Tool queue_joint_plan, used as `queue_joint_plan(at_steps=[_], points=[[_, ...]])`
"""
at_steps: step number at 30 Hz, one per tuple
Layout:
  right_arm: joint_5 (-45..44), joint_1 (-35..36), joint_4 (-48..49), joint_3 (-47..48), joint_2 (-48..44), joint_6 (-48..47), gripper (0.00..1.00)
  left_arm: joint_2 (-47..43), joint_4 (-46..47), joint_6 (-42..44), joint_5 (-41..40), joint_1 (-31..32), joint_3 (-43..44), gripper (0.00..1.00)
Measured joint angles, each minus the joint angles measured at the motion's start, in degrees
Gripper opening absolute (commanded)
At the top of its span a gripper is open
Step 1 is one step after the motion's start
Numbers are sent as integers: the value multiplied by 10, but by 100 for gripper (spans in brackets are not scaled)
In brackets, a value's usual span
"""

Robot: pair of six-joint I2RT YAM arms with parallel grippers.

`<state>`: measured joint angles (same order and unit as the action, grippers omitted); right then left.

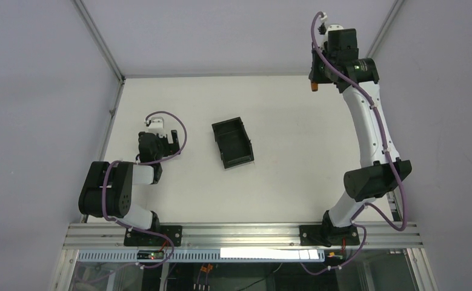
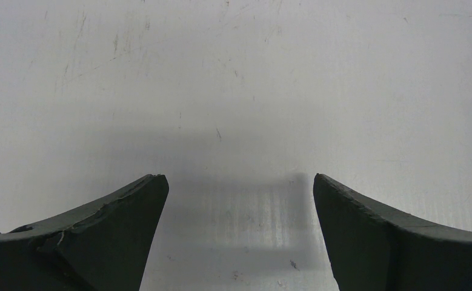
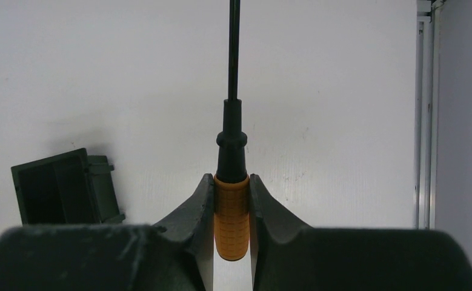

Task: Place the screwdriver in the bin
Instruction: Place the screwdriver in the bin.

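At the far right corner of the table (image 1: 294,182), the right gripper (image 3: 231,185) is holding the screwdriver (image 3: 231,154) up in the air. Its two fingers (image 3: 200,206) are pressing on both sides of the orange handle, so the jaws are standing almost closed w/ only the handle btw them. The thin black shaft is pointing straight away from the gripper, and its tip is running out of the right wrist pic at the top edge. From the top cam only a small orange piece is showing under the gripper head.

The bin (image 1: 219,147) is sitting near the middle of the table, a bit rotated, open side up. It is lying well apart from the screwdriver, and in the right wrist view it is appearing at the lower left.

On the left side, the left gripper (image 2: 239,200) is hanging low over the table w/ its arm folded. Its jaws are standing wide open and gripping nothing; only bare scratched table surface is showing btw them. It is staying apart from the bin, to the bin's left.
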<state>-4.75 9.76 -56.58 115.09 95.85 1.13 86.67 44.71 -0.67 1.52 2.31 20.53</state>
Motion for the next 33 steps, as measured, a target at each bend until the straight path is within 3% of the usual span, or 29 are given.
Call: queue_joint_plan(at_steps=[7,17,25,33], points=[[-21,93,-26,38,21,2,3,0,0,0,0,0,0,99],[-59,245,-52,143,119,3,3,0,0,0,0,0,0,99],[-74,325,-61,216,190,2,3,0,0,0,0,0,0,99],[-73,362,-48,206,202,1,1,0,0,0,0,0,0,99]])
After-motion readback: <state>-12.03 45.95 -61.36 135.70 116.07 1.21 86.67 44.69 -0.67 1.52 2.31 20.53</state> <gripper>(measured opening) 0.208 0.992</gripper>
